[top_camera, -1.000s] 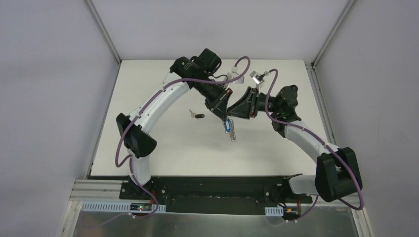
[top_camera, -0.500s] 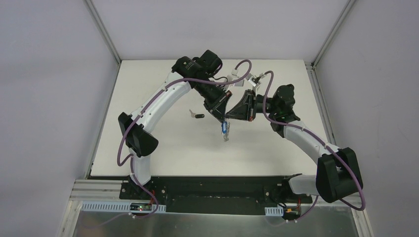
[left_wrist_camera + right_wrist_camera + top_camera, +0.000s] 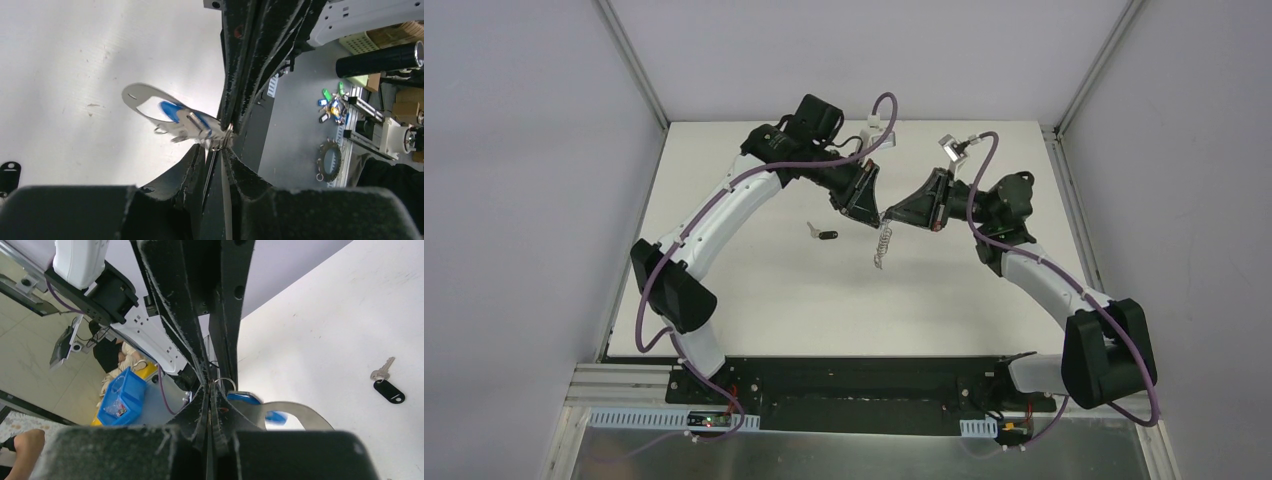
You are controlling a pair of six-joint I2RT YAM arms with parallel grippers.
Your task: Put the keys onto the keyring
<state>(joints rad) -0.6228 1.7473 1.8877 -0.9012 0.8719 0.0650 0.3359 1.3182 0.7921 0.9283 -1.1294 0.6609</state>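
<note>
The keyring (image 3: 882,242) hangs edge-on above the table where my two grippers meet. In the left wrist view it is a pale silvery oval loop (image 3: 144,100) with the blue-tag key (image 3: 172,111) lying against it. My left gripper (image 3: 220,146) is part open around the keyring's near end by a small wire ring. My right gripper (image 3: 210,386) is shut tip to tip with it, pinching the blue tag's wire ring; the blue tag (image 3: 244,398) and the loop (image 3: 300,413) sit just right of it. The black-headed key (image 3: 823,235) lies loose on the table, also in the right wrist view (image 3: 389,390).
The white table (image 3: 754,290) has metal frame posts (image 3: 634,60) at its back corners and grey walls around it. Purple cables (image 3: 894,110) arch over both wrists. A blue bin (image 3: 120,397) stands off the table.
Both grippers have risen and moved back together. The left arm has swung left and turned its wrist. The keyring now hangs edge-on, so the blue tag no longer shows from above.
</note>
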